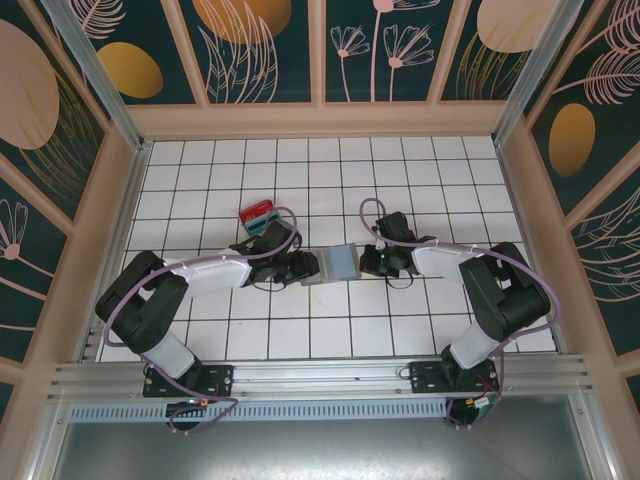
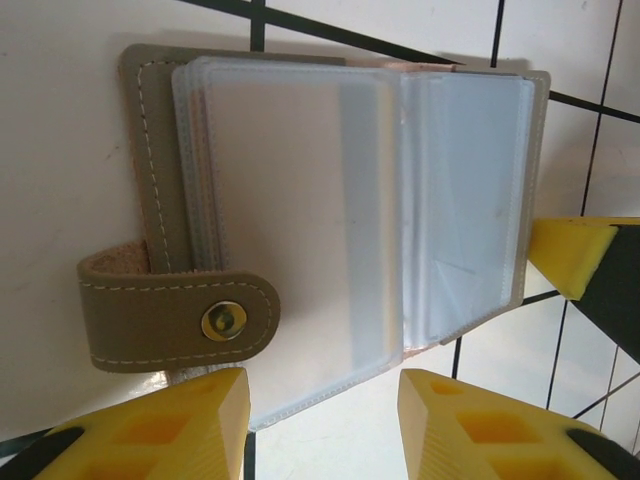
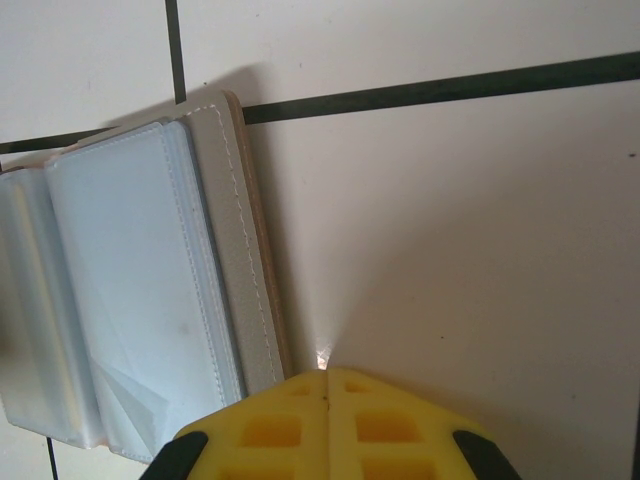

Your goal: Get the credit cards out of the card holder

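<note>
2 arms low, angled inward; left hand (image 2: 325, 428) half agape, right hand (image 3: 328, 388) with fingers flush together.

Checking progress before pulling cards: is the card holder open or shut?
Open. The card holder lies spread flat, its clear sleeves exposed and its snap tab unfastened.

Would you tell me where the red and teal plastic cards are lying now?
In the top view, the cards lie left of centre on the tiled table, just beyond the left gripper.

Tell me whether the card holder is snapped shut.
No: the card holder lies open, its snap tab unfastened and its clear sleeves showing.
</note>
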You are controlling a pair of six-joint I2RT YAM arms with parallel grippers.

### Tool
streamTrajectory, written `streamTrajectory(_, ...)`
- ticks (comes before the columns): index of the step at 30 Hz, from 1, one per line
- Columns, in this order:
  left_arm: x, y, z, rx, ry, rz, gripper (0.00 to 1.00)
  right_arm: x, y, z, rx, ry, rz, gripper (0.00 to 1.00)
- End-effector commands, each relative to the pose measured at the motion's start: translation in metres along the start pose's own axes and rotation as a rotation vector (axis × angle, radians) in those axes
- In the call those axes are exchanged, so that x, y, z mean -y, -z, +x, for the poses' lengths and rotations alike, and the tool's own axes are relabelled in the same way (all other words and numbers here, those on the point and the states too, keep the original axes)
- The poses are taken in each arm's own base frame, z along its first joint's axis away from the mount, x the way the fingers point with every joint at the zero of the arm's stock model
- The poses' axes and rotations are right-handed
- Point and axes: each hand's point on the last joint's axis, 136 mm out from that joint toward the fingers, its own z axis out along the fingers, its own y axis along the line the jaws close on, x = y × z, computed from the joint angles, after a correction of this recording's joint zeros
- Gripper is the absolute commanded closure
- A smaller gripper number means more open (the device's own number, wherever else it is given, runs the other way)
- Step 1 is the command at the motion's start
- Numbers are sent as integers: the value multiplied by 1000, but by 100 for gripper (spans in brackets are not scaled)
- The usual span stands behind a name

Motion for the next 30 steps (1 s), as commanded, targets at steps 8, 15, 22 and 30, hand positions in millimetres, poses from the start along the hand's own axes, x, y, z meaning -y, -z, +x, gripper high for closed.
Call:
streamTrajectory(8, -1, -9, 2, -23, -1, -18, 55, -2, -10, 14, -35, -1, -5, 97)
streamTrajectory(15, 17, -9, -6, -10, -30, 34, 54, -4, -14, 18, -44, 1, -10, 97)
streamTrajectory(22, 30, -13, -8, -17, -51, 59, 52, -6, -14, 18, -45, 1, -10, 97)
streamTrajectory(30, 57, -22, -13, -28, -93, 119, 49, -6, -14, 18, -42, -2, -12, 97)
